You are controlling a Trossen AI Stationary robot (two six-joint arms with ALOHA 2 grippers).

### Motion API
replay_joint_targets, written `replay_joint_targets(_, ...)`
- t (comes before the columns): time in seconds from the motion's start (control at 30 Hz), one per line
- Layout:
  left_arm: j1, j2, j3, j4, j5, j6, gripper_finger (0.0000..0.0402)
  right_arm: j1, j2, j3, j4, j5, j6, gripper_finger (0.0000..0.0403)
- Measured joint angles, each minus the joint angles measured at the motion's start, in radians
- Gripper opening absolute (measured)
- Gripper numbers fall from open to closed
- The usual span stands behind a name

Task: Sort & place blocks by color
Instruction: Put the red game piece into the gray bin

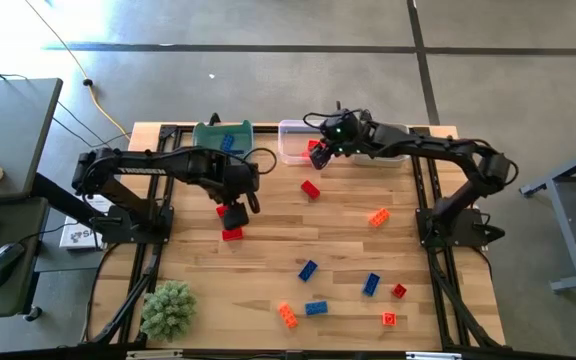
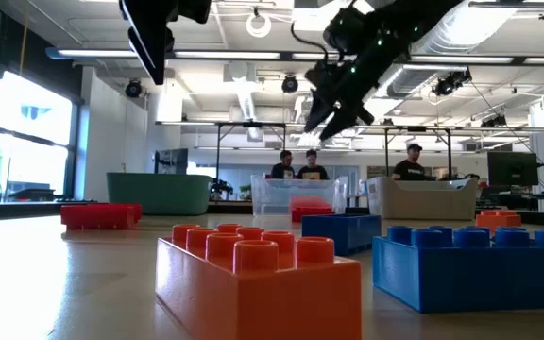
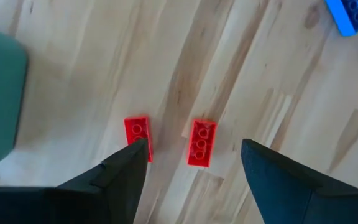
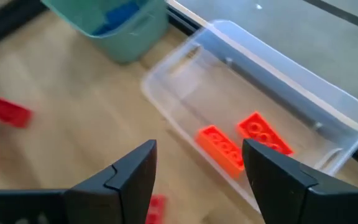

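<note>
Red bricks (image 3: 201,143), blue bricks (image 1: 307,269), orange bricks (image 1: 378,217); a teal bin (image 1: 223,136), a clear bin (image 4: 328,99), a green plant (image 1: 168,308).

Bins and bricks by your pincers

Under your left pincer (image 3: 191,177) lie two bricks (image 3: 201,143); below your right pincer (image 4: 197,180), two bricks (image 4: 221,147) in the bin (image 4: 328,93).

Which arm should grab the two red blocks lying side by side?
Left. The left gripper hangs open over the two red blocks; the right gripper is over the clear bin.
</note>
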Motion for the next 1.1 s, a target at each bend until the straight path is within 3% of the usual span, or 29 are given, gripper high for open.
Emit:
replay_joint_targets(0.17,-0.053,-0.001,-0.015,0.005,0.0,0.006,0.0244,0.064,-0.053,0.0,-0.022,-0.003,0.041,0.0226)
replay_joint_targets(0.33,-0.103,-0.001,-0.112,0.018,-0.006,0.001,0.0244,0.121,-0.079,0.0,-0.033,-0.003,0.098,0.0226)
replay_joint_targets(0.73,-0.198,0.0,-0.397,0.25,-0.03,0.0,0.0243,0.233,-0.078,0.0,-0.065,0.023,0.162,0.0226)
replay_joint_targets(1.1,-0.24,0.0,-0.553,0.406,-0.083,0.0,0.0243,0.287,-0.078,0.0,-0.127,0.102,0.19,0.0226)
